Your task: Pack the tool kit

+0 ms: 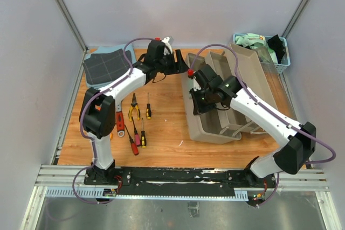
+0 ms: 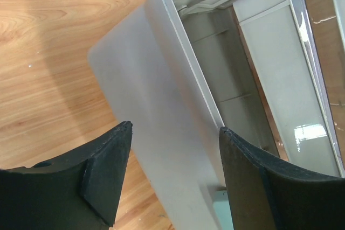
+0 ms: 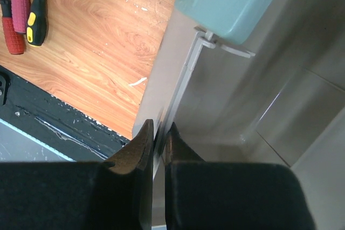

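Working over one wooden tabletop (image 1: 167, 133), I am boxed in by pale lilac walls (image 1: 178, 4) on three sides, with one metal rail (image 1: 183, 177) running under my two bases.

One grey-beige toolbox (image 1: 213, 132) sits open beneath both my grippers, its trays folded out. My right gripper (image 3: 159, 127) is clenched on the thin rim of the box's near left wall, which runs straight in between its fingertips. My left gripper (image 2: 175, 130) hangs released above the box's far left end. Its fingers (image 2: 108, 176) are spread wide, the pale outer wall shows between them, and they grasp nothing.

One folded dark grid cloth (image 1: 105, 65) lies well to the left of my left gripper. One blue basket (image 1: 280, 60) of cloths stands behind and to the right of my right gripper.

Left of my right gripper and apart from the box, loose tools lie on the wood: one pair of yellow-handled pliers (image 1: 133, 110), one red-handled wrench (image 1: 120, 122) and four screwdrivers (image 1: 143, 133). Three of the screwdrivers lie side by side nearest my bases.
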`<state>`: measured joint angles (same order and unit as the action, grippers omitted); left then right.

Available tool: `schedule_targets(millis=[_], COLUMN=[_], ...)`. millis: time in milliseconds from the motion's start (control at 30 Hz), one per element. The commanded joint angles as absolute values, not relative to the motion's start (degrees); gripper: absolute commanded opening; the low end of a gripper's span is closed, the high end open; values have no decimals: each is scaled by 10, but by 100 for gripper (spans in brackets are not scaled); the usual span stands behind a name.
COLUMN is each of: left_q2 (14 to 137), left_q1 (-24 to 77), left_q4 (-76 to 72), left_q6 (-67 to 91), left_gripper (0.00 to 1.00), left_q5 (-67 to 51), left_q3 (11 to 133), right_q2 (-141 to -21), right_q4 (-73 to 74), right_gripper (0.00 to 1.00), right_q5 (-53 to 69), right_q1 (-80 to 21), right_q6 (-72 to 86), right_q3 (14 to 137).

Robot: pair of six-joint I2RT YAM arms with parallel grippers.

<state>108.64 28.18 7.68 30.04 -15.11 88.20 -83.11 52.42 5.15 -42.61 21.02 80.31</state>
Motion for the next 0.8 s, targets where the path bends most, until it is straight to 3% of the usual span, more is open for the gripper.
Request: schedule_targets(millis=[0, 767], left_q2=[1106, 1041], left_q1=[284, 269], left_q4=[101, 113], left_q6=[282, 287], left_gripper=[70, 71], left_q5=[-131, -129], left_q3=[889, 870], right_q2=[-841, -899], right_q4=[473, 438], right_gripper=[1, 1], right_q5=[17, 91], right_q1=[-441, -446], right_q6=[162, 172], right_q3=[806, 790])
